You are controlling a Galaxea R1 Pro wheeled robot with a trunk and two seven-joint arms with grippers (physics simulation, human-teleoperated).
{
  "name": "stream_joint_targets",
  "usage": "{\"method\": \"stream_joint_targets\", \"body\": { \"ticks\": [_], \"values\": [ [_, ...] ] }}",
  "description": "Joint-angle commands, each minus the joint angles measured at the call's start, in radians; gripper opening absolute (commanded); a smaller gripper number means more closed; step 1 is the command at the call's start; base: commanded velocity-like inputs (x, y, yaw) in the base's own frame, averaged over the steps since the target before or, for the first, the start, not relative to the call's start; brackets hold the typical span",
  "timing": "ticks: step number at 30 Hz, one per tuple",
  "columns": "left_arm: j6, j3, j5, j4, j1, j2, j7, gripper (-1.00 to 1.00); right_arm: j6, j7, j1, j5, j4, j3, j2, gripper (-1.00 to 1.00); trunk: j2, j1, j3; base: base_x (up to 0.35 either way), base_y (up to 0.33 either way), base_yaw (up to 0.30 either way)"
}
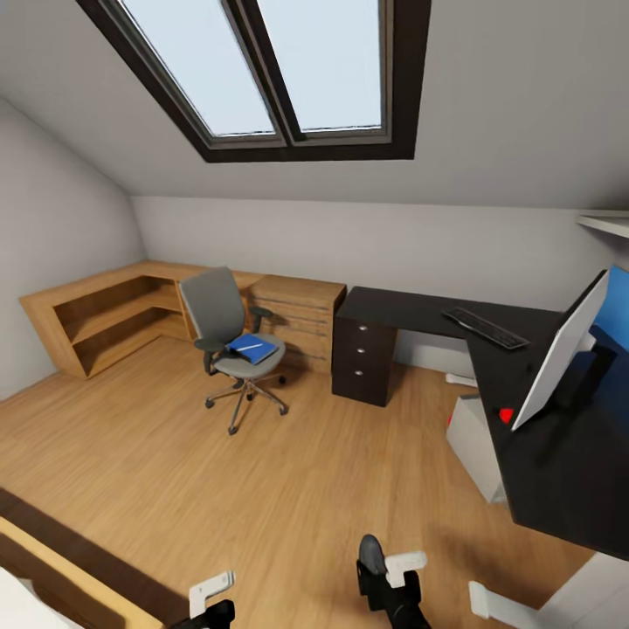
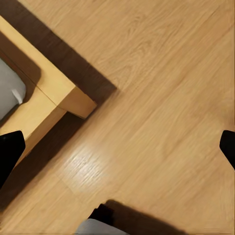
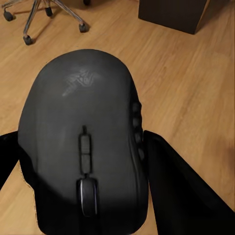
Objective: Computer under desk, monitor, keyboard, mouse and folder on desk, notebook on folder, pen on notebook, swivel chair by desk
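Both arms end in white blocky wrist housings with black hardware beyond. Right claw [image 3: 83,161]: flat matte-black tapered fingers. Left claw [image 2: 117,147]: same black fingertips [image 2: 10,152], grey rounded part behind.

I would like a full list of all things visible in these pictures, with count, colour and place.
swivel chair: one, grey, on the floor by the wood shelving.
blue flat item: one, on the chair seat, a white pen on top.
desk: one, black, L-shaped, at right.
keyboard: one, dark, on the desk.
monitor: one, on the desk, seen edge-on.
mouse: one, black, between the right gripper's fingers.
skylight: one, dark-framed, overhead.
left gripper: open, over the floor.
right gripper: shut on the mouse.
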Motion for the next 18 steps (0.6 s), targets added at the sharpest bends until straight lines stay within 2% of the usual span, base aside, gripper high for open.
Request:
{"method": "stream_joint_targets", "body": {
  "ticks": [1, 2, 3, 6, 18],
  "values": [
    [-0.003, -0.009, 0.01, 0.006, -0.001, 0.0, 0.008, 1.0, -0.017, -0.005, -0.001, -0.007, 0.008, 0.008, -0.001, -1.0, 0.006, -0.003, 0.001, 0.288, 0.0, 0.0],
    [-0.004, -0.009, 0.009, 0.008, -0.001, 0.0, 0.008, 1.0, -0.022, -0.005, -0.001, -0.008, 0.011, 0.007, -0.001, -1.0, 0.013, -0.007, 0.005, 0.294, 0.0, 0.0],
    [-0.012, -0.01, 0.009, 0.016, -0.001, 0.002, 0.008, 1.0, -0.048, -0.005, -0.001, -0.019, 0.019, -0.023, -0.002, -1.0, 0.02, -0.011, 0.007, 0.314, 0.0, 0.0],
    [-0.014, -0.01, 0.009, 0.017, -0.001, 0.001, 0.008, 1.0, -0.052, -0.005, -0.001, -0.027, 0.02, -0.037, -0.002, -1.0, 0.041, -0.022, 0.016, 0.316, 0.0, 0.0],
    [-0.016, -0.012, 0.009, 0.032, -0.001, -0.001, 0.008, 1.0, -0.056, -0.004, -0.002, -0.032, 0.069, -0.051, -0.002, -1.0, 0.125, -0.068, 0.052, 0.318, 0.0, 0.0]
  ]
}}
